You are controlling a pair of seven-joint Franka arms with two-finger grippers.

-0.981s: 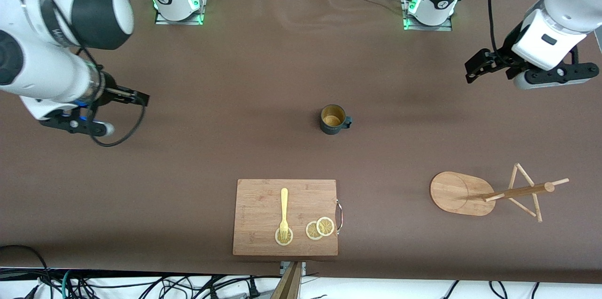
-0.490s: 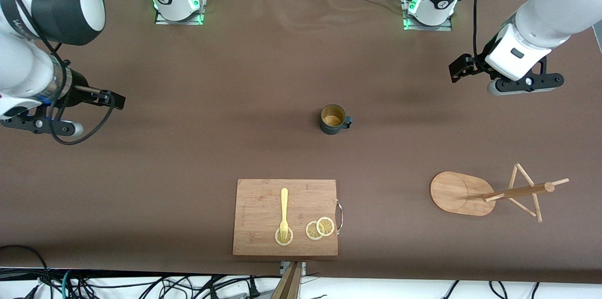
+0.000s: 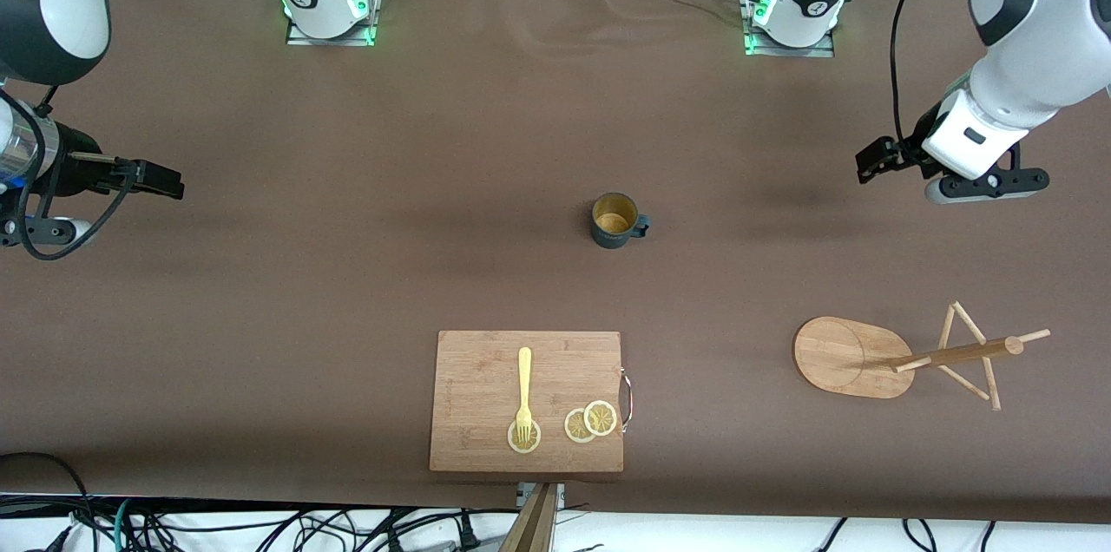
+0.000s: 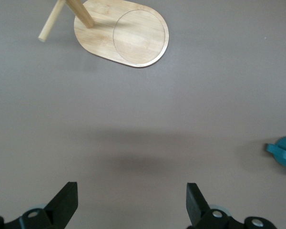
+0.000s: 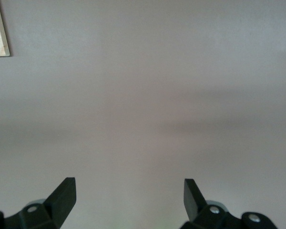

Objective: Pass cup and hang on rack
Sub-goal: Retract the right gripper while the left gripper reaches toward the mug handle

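From the front we see the cup (image 3: 615, 220) upright mid-desk (image 3: 391, 257), the rack (image 3: 903, 357) toward the left arm's end and nearer the camera, and a cutting board (image 3: 527, 400) with a fork (image 3: 523, 391) and lemon slices (image 3: 590, 422). In the left wrist view, the left gripper (image 4: 132, 202) hangs wide and empty over bare desk between cup and rack. In the right wrist view, the right gripper (image 5: 129, 199) is wide too, holding nothing, above the desk at its own end.

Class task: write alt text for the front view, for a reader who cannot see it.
A cup stands mid-table, untouched; both open grippers, left and right, hover over opposite table ends. Nearer the camera: a rack and a cutting board.
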